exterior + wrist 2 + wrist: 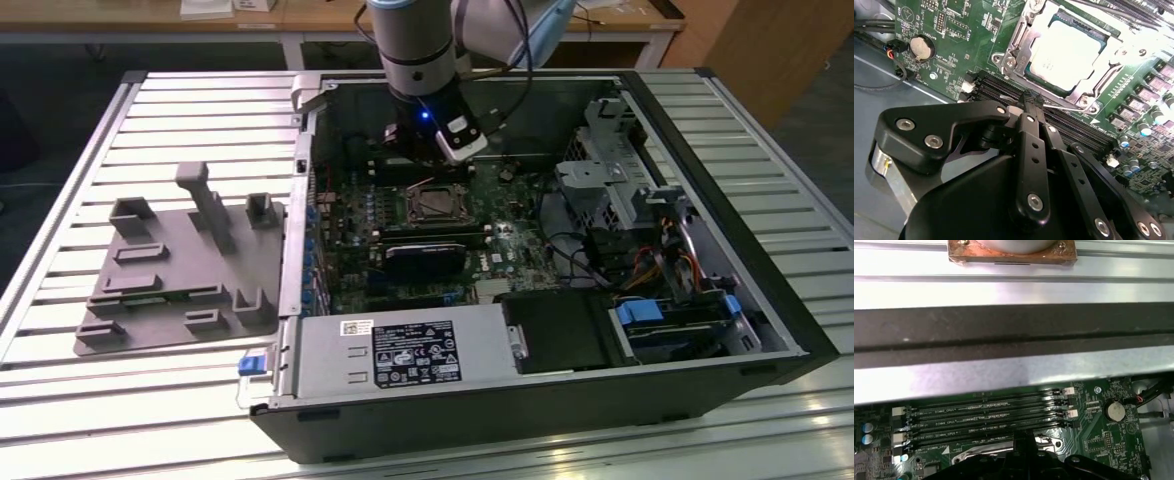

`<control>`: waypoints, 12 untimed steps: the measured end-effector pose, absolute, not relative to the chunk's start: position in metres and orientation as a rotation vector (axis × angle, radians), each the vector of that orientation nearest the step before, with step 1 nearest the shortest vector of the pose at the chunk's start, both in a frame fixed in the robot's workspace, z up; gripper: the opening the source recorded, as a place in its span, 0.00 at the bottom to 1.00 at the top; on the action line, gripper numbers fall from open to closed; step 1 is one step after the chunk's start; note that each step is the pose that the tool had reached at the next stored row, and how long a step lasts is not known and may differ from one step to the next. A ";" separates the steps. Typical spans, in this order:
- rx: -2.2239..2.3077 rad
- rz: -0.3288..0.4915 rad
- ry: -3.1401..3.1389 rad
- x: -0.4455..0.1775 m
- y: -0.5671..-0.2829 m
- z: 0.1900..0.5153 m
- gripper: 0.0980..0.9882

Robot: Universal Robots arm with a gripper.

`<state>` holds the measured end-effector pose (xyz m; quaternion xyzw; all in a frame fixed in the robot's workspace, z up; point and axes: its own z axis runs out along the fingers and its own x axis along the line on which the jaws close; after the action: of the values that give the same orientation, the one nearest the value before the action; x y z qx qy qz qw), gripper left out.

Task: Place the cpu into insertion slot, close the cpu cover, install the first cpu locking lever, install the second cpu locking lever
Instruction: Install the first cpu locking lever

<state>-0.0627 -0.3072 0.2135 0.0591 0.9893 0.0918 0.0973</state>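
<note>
Slatted metal table carrying open computer case. Cpu seated in insertion slot near motherboard centre, cpu cover lying flat around it. Gripper above memory slots, jaws pressed together, tips at thin locking lever beside cover's edge.
</note>
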 end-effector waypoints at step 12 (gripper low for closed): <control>0.235 0.262 2.922 -0.060 -0.304 0.211 0.00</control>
<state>-0.0597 -0.3038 0.2105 0.0795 0.9879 0.0887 0.0992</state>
